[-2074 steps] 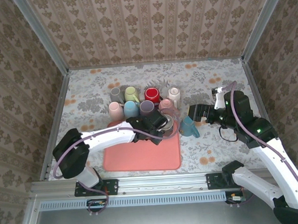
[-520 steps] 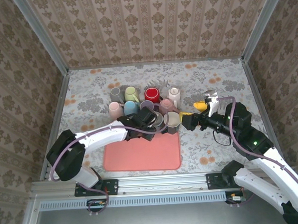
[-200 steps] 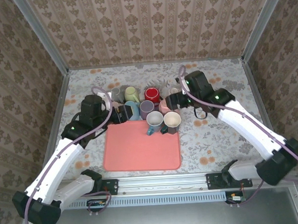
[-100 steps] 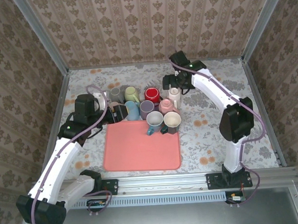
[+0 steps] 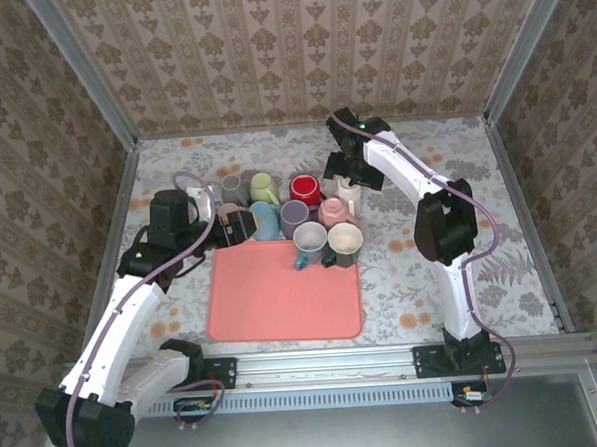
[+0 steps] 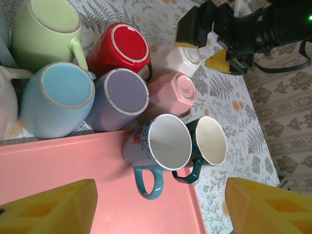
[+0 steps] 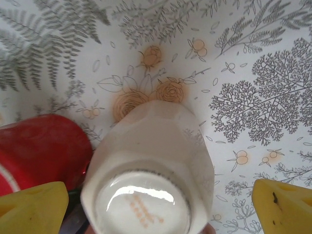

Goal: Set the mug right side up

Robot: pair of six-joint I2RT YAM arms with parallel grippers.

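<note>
Two wide-spread yellow fingers (image 7: pixel 31 207) of the right gripper (image 7: pixel 158 204) straddle the white mug (image 7: pixel 148 170) in the right wrist view, one at its 9 o'clock and one at its 3 o'clock. A gap shows on each side, so the jaws stand fully apart and grip nothing. The white mug is upside down, its glazed base facing the camera. A red mug (image 7: pixel 39 146) sits against it at 9 o'clock.

From above, the right gripper (image 5: pixel 348 173) hangs over the white mug (image 5: pixel 349 191), which stands on the table (image 5: pixel 461 275) at 1 o'clock from the tray (image 5: pixel 283 304), at the right end of the far row of inverted mugs. A pink mug (image 5: pixel 333 212) sits just beside it at 7 o'clock.

The left gripper (image 5: pixel 241 227) hovers at the tray's 11 o'clock corner, pointing toward 3 o'clock. In the left wrist view its fingers (image 6: pixel 48 209) are also spread, with nothing between them but bare tray (image 6: pixel 73 161), and they touch no mug. Ahead of it, a teal mug (image 6: pixel 163 146) and a dark mug (image 6: pixel 207 141) stand mouth-up side by side at the tray's far right corner, touching each other. The white mug (image 6: pixel 183 56) lies beyond the pink mug (image 6: pixel 173 92).
</note>
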